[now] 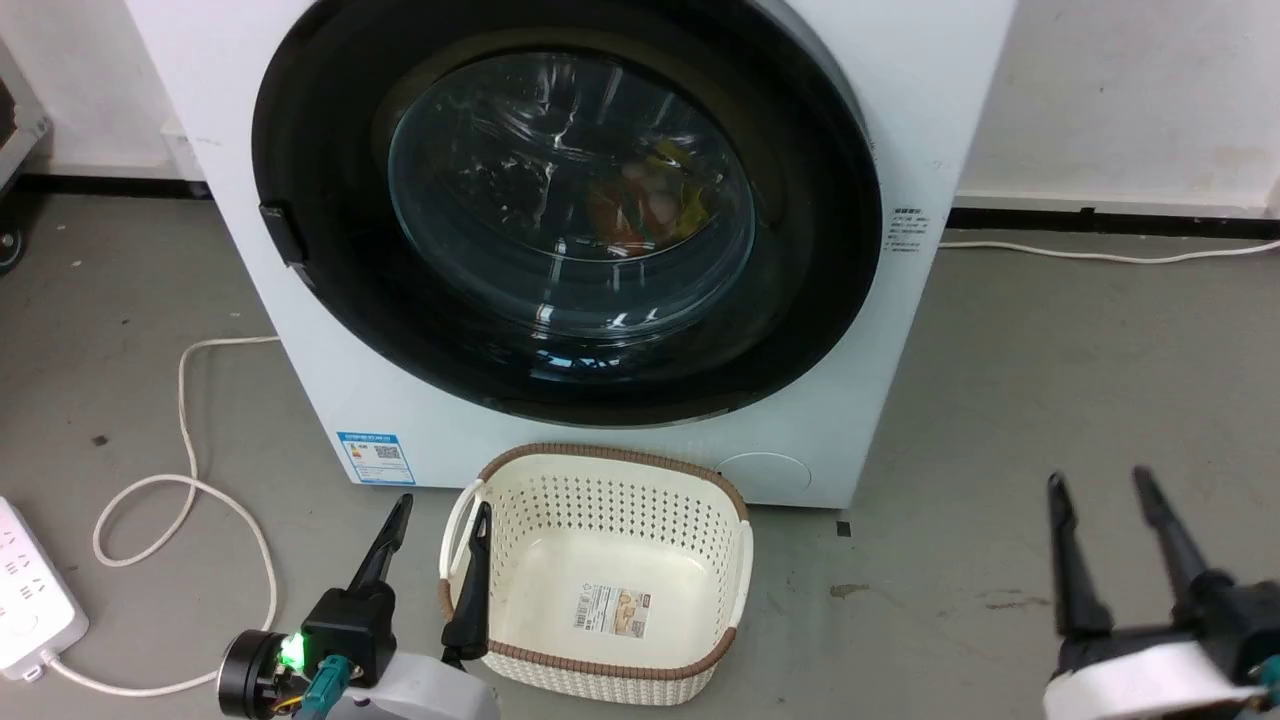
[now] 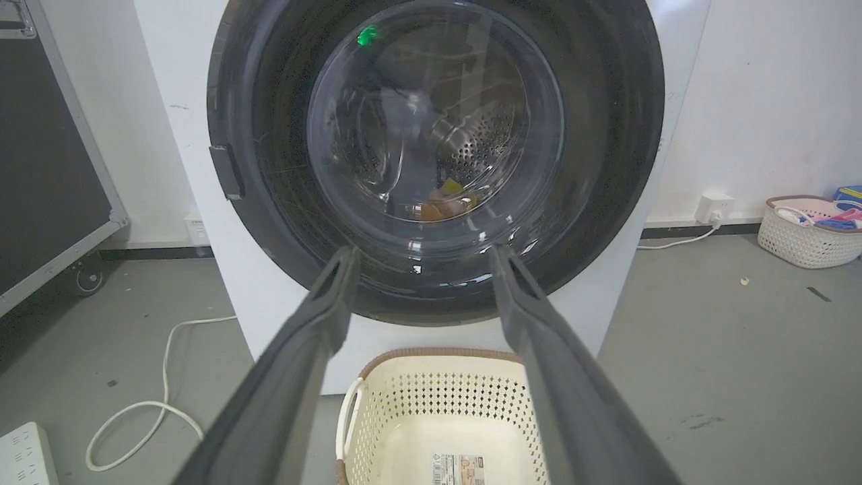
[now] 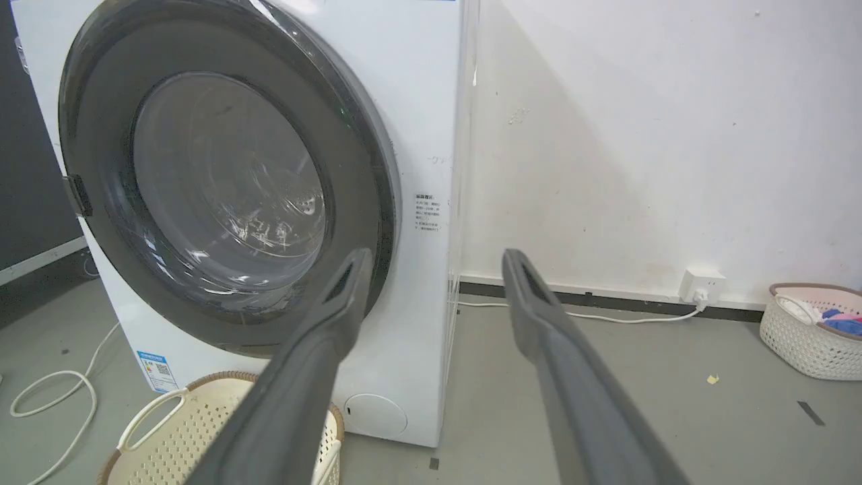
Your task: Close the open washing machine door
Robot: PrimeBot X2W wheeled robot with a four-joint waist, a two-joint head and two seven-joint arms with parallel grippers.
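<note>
1. Location of the washing machine (image 1: pixel 930 120): stands upright on the grey floor (image 1: pixel 1050 380), back towards the white wall (image 1: pixel 1120 90).
2. State of the washing machine door (image 1: pixel 330 330): lies flat against the white front panel and covers the whole porthole. Carries a black latch tab (image 1: pixel 282 232) at the rim's left edge in the head view.
3. Behind the door glass: perforated steel drum (image 2: pixel 485 141), with orange and yellow laundry (image 1: pixel 640 205) low inside it.
4. Position of the left claw (image 1: pixel 445 502): lower left of the head view, fingers apart, grips nothing. Points towards the door and stops well short of it. Overlaps the left rim of the basket (image 1: pixel 600 458) with one finger; contact cannot be told.
5. Position of the right claw (image 1: pixel 1097 476): lower right of the head view, fingers spread, holds nothing. Hangs over bare floor, off to the right of the machine and apart from it.
6. Position of the basket: cream, perforated, on the floor just in front of the machine below the door, with a paper sticker on its bottom.
7. Left of the machine: white cable (image 1: pixel 185 400) looped on the floor, and a power strip (image 1: pixel 30 600) at the far left edge.
8. Lower left of the front panel: blue label (image 1: pixel 375 457).
</note>
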